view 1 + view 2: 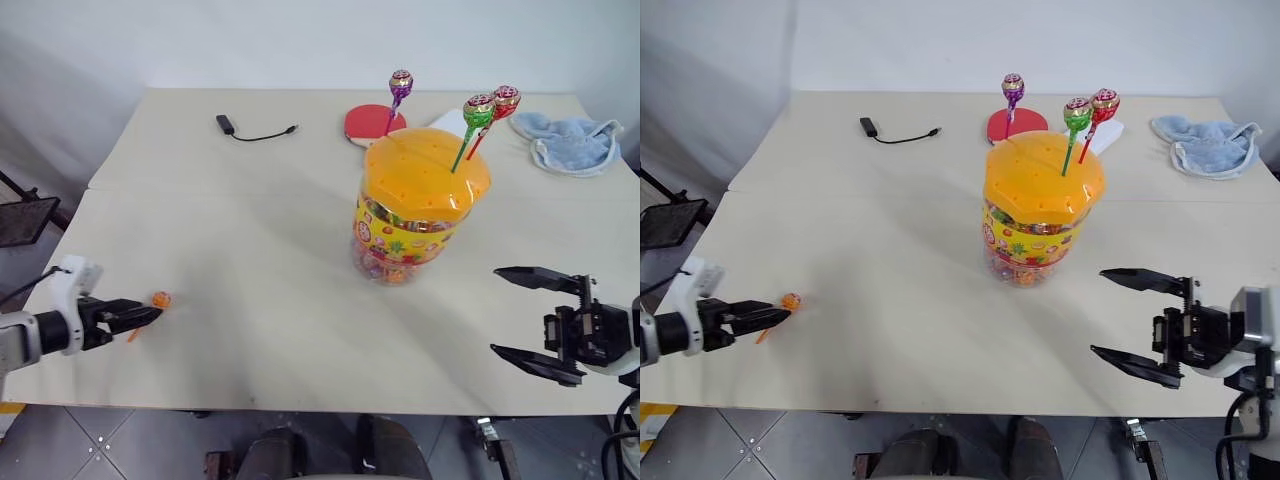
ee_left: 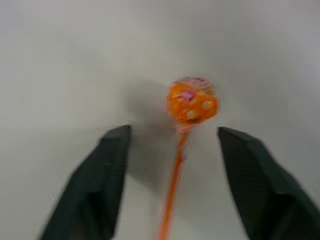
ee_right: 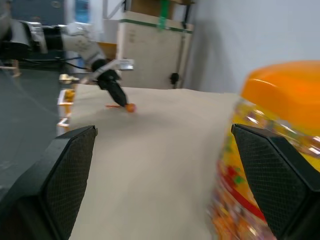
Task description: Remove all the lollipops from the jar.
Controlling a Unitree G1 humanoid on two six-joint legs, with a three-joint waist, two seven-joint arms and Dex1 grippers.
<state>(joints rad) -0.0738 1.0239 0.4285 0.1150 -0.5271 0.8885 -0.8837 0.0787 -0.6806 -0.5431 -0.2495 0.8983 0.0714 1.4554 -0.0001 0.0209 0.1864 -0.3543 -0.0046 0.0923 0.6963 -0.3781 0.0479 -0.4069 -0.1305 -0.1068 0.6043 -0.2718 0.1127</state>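
The jar (image 1: 415,200), a clear tub with a domed orange lid and a yellow label, stands right of the table's centre. Three lollipops stick up from the lid: purple (image 1: 401,82), green (image 1: 479,108) and red (image 1: 506,100). An orange lollipop (image 1: 160,299) lies on the table near the front left edge. My left gripper (image 1: 140,317) sits low just over it and is open. In the left wrist view the stick (image 2: 176,170) lies loose between the spread fingers. My right gripper (image 1: 498,310) hovers wide open and holds nothing, at the front right, a short way from the jar.
A red round paddle (image 1: 372,124) and a white object (image 1: 452,122) lie behind the jar. A blue cloth (image 1: 572,142) is at the far right and a black cable (image 1: 255,130) at the far left. A seam (image 1: 220,190) runs across the table.
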